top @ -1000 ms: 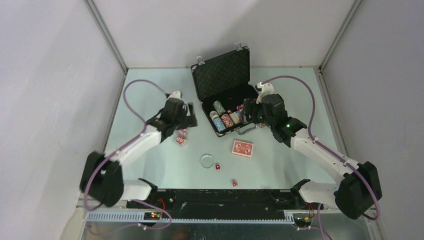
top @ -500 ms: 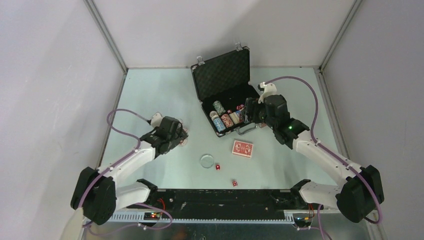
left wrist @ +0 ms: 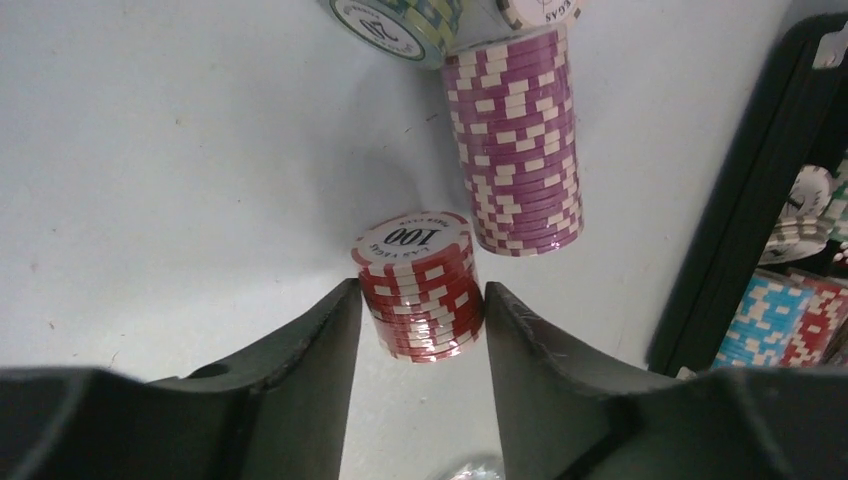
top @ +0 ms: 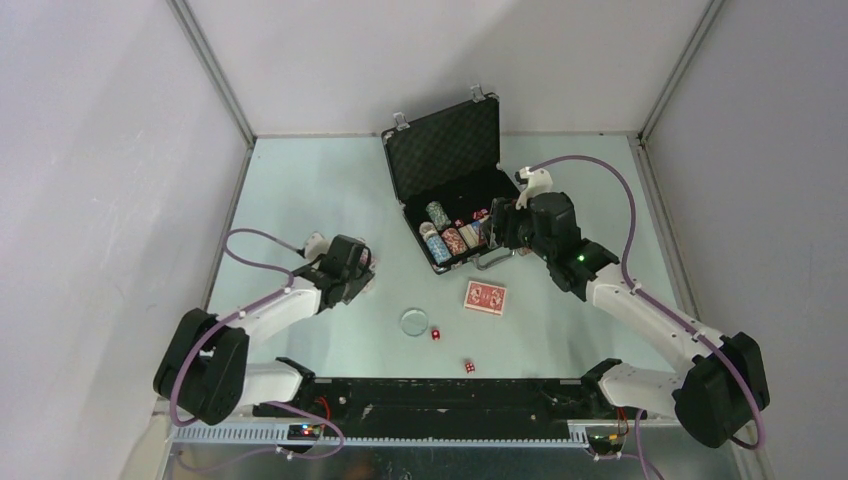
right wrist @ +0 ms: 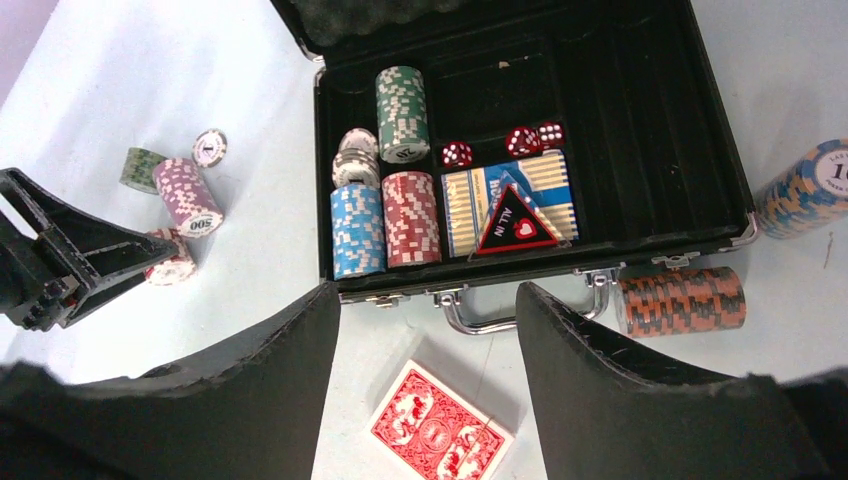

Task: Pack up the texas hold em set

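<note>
While the case (top: 445,150) stands open at the far middle of the bench (top: 300,190), with chip stacks and three red dice (right wrist: 520,140) inside, the left gripper (left wrist: 421,290) is closing on an upright red stack (left wrist: 415,255) on the bench, left of the case. A purple stack (left wrist: 515,150) lies near it. The right gripper (right wrist: 428,295) hangs over the case's handle, jaws apart, nothing between them. A card deck (right wrist: 440,425), a clear disc (top: 413,321) and two loose dice (top: 436,334) lie on the bench in front of the case.
</note>
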You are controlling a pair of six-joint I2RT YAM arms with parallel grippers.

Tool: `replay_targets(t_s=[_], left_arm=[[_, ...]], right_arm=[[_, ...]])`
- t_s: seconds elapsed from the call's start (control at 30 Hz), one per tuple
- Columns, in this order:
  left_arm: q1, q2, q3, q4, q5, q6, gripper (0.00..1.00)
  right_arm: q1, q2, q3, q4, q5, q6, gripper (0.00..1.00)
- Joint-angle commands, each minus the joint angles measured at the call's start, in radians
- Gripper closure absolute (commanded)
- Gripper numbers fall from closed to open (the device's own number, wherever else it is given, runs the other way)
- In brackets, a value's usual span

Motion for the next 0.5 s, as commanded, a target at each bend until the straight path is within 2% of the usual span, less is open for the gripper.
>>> replay_targets(t_s=[0.0, 0.07, 0.13, 0.3, 0.47], left_arm=[[0.006, -0.001, 0.010, -0.013, -0.080, -0.020, 0.53], [0.006, -0.012, 0.017, -0.065, -0.106, -0.024, 0.62], [0.005, -0.041, 0.010, -0.095, -0.121, -0.020, 0.67], [0.005, -0.175, -0.002, -0.175, -0.160, 0.007, 0.68], [0.005, -0.255, 0.027, -0.218, -0.127, 0.056, 0.66]], right_arm=[[-0.002, -0.030, 0.002, 0.052, -0.017, 0.007, 0.33], [-0.003, -0.030, 0.002, 0.053, -0.019, 0.007, 0.33], [-0.002, -0.030, 0.002, 0.054, -0.021, 0.006, 0.33], [-0.002, -0.029, 0.002, 0.056, -0.034, 0.008, 0.34], [-0.002, -0.027, 0.002, 0.059, -0.038, 0.012, 0.34]])
